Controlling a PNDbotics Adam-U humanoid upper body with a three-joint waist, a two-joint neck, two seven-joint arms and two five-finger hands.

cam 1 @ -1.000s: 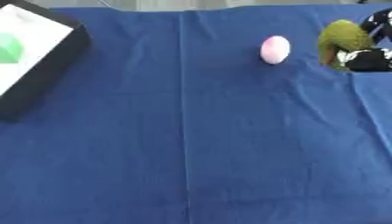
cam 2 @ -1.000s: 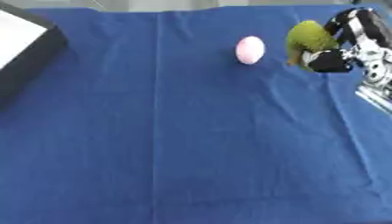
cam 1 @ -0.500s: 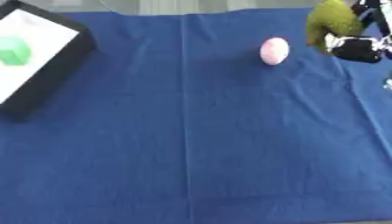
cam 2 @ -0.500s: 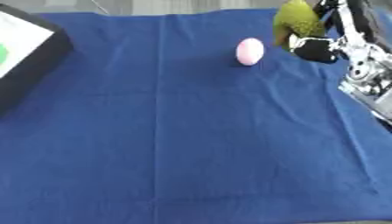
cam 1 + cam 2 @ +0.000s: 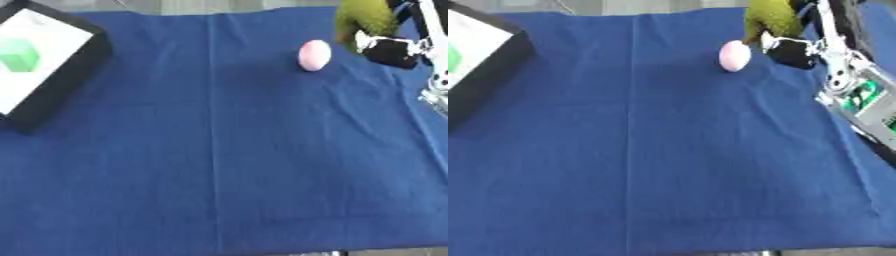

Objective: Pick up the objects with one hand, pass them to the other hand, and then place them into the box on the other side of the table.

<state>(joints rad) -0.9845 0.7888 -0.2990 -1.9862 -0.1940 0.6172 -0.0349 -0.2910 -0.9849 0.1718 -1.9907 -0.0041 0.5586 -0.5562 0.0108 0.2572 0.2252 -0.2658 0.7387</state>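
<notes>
My right hand (image 5: 791, 50) is up at the far right of the table, curled around a green thing (image 5: 766, 16).

The green thing sits at the top of my hand, with my fingers bent around it, up near the far edge of the blue cloth (image 5: 219, 150). A pink egg (image 5: 314, 54) lies on the cloth just to the left of my hand, not touching it. The box (image 5: 51, 75) is far away on the left side, by the far left corner. It has black walls and a white inside, and a green block (image 5: 19, 55) sits in it. Between my hand and the box the cloth is wide and flat. I cannot see my left hand at all.
</notes>
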